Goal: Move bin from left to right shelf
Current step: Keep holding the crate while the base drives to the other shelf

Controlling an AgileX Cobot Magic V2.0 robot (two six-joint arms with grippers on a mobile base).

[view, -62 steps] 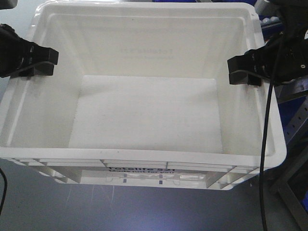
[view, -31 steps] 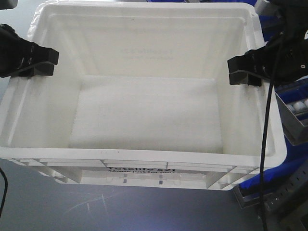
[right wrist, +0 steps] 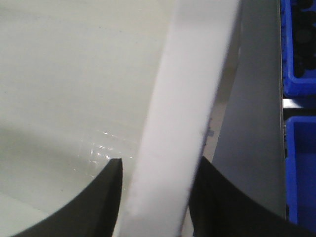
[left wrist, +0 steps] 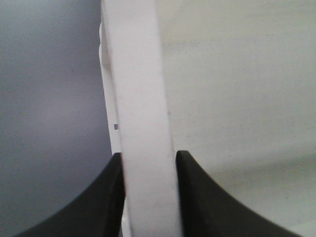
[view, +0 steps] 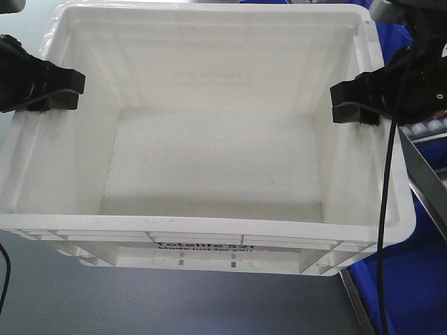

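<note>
Two claws (view: 72,92) (view: 338,102), apparently tight on bin (view: 209,63)

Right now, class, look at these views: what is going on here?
A two-armed robot holds a white bin by its side rims: the left gripper is shut on the left rim, the right gripper on the right rim. The bin is empty. To its right are blue bins.

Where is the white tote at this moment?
In the front view the white tote fills the centre, clamped at its side rims by the left gripper and right gripper, with a blue bin at lower right.
</note>
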